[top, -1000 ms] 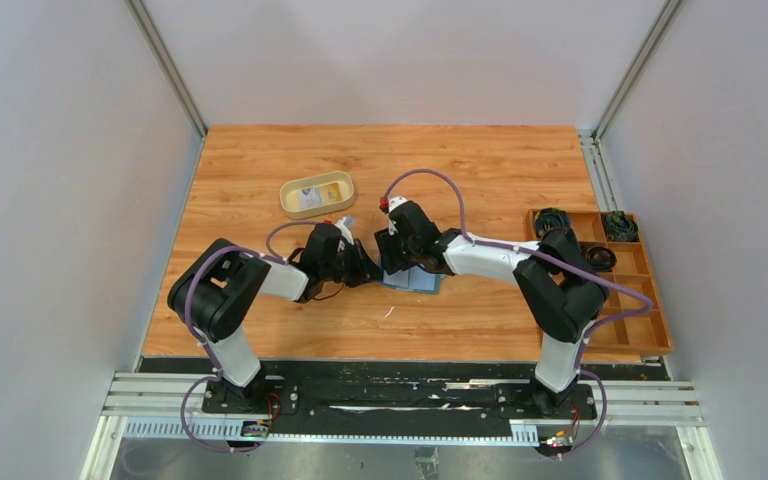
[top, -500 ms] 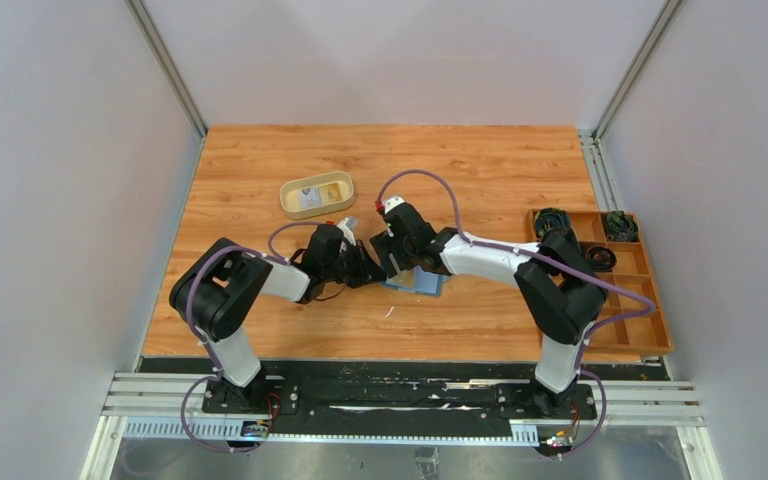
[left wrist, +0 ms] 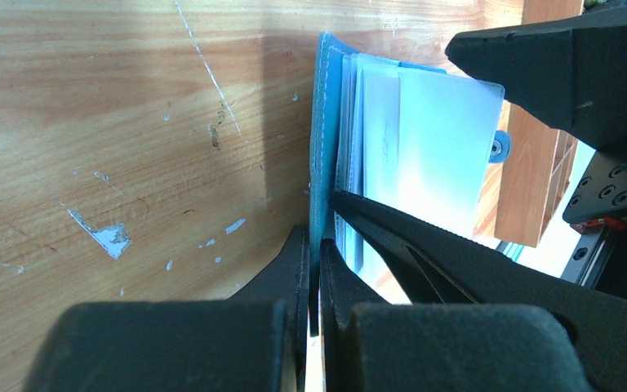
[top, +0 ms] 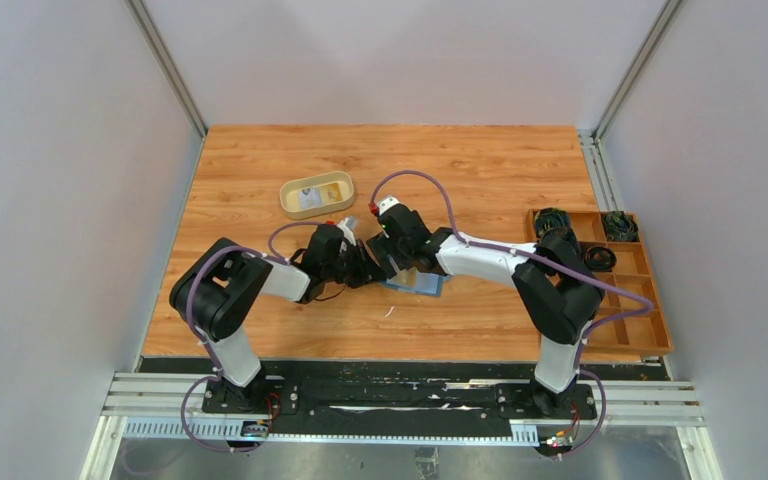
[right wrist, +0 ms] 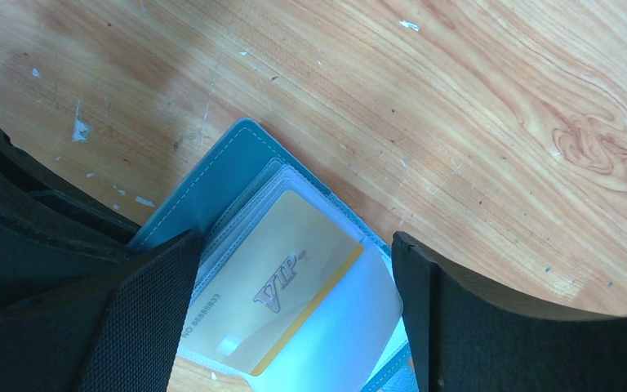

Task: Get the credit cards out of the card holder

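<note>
The teal-blue card holder (top: pixel 418 282) lies open on the table between my grippers. My left gripper (left wrist: pixel 316 249) is shut on its cover flap (left wrist: pixel 324 122) and holds that edge up; it also shows in the top view (top: pixel 362 268). Clear sleeves (left wrist: pixel 433 147) fan out from the cover. My right gripper (right wrist: pixel 294 269) is open, its fingers either side of a yellow VIP card (right wrist: pixel 282 278) that sits in a clear sleeve. In the top view the right gripper (top: pixel 396 256) is over the holder's left end. A pale card (top: pixel 308 198) lies in the tan tray.
The tan oval tray (top: pixel 317 180) stands behind and left of the grippers. A brown compartmented wooden box (top: pixel 650 300) with dark items sits at the table's right edge. The right arm's black body (left wrist: pixel 571 73) fills the right side of the left wrist view.
My right gripper has moved a little. The holder has shifted slightly. The left gripper has stayed in place on the flap.
</note>
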{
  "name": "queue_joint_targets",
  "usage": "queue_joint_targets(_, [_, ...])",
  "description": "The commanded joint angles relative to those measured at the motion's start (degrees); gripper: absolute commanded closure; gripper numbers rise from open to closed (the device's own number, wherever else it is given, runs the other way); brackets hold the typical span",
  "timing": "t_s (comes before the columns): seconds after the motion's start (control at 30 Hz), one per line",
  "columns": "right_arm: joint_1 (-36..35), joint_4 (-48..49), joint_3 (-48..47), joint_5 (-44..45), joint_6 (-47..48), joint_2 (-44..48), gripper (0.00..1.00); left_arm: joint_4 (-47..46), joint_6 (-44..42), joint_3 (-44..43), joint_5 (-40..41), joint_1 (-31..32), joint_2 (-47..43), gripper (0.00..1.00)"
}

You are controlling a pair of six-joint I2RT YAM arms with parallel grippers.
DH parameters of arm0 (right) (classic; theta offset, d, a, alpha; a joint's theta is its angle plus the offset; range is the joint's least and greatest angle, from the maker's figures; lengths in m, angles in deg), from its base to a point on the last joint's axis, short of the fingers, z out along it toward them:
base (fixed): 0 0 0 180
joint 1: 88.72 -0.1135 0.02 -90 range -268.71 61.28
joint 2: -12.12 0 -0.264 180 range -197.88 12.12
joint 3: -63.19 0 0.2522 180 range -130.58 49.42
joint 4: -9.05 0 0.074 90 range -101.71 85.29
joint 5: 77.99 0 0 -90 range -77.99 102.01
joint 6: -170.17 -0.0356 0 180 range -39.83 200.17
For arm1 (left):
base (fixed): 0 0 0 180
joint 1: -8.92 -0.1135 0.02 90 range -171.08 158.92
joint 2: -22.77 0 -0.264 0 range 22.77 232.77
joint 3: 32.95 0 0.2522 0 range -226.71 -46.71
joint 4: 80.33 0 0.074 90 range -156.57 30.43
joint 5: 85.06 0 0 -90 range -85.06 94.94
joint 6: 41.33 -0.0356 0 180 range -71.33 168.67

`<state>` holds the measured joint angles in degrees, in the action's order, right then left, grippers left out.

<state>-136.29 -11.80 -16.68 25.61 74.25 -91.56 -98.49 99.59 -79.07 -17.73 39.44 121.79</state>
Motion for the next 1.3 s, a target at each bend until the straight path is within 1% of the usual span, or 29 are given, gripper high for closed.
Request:
queue_joint_targets(0.0, [0.11, -4.57, 0.17, 5.54, 3.72, 0.17, 0.11, 8.29, -3.29, 0.9, 3.7, 0.17, 2.07, 1.0])
queue_joint_targets(0.17, [0.11, -1.02, 2.65, 7.11, 4.06, 4.78, 0.1, 10.67, -4.47, 0.33, 4.84, 0.15, 1.63, 1.0])
queue_joint_targets(0.33, [0.16, 0.59, 4.9, 3.79, 3.6, 8.0, 0.1, 12.22, -5.36, -0.4, 5.27, 0.24, 1.5, 1.0])
queue_joint_targets(0.43, [1.58, 4.19, 9.02, -4.71, -0.83, 10.56, 0.1, 12.7, -5.52, -0.59, 5.4, 0.17, 1.61, 1.0])
queue_joint_targets(0.5, [3.32, 8.64, 12.8, -11.81, -4.59, 12.26, 0.1, 13.23, -5.77, -0.56, 5.66, 0.22, 1.53, 1.0])
queue_joint_targets(0.57, [5.21, 13.02, 16.24, -20.75, -8.75, 13.32, 0.1, 13.58, -6.03, -0.45, 5.99, 0.23, 1.36, 1.0])
queue_joint_targets(0.67, [6.39, 17.11, 19.41, -25.87, -12.43, 13.43, 0.1, 13.86, -6.24, -0.41, 6.15, 0.23, 1.3, 1.0])
queue_joint_targets(0.8, [7.39, 21.03, 21.48, -28.82, -16.2, 12.56, 0.1, 13.9, -6.27, -0.44, 6.24, 0.22, 1.36, 1.0])
queue_joint_targets(1.0, [11.38, 30.69, 26.03, -34.27, -26.1, 10.85, 0.1, 13.95, -6.33, 0.36, 6.49, 0.24, 0.52, 1.0])
queue_joint_targets(1.07, [11.99, 32.1, 26.98, -34.23, -28.16, 10.66, 0.1, 14.16, -6.44, 0.54, 6.67, 0.23, 0.25, 1.0])
queue_joint_targets(1.17, [12.32, 31.57, 28.06, -32.18, -30.94, 10.88, 0.1, 14.17, -6.44, 0.72, 6.77, 0.23, 0.12, 1.0])
queue_joint_targets(1.27, [13.16, 34.64, 30.54, -32.15, -35.44, 10.63, 0.1, 14.17, -6.44, 0.77, 6.8, 0.24, -0.04, 1.0])
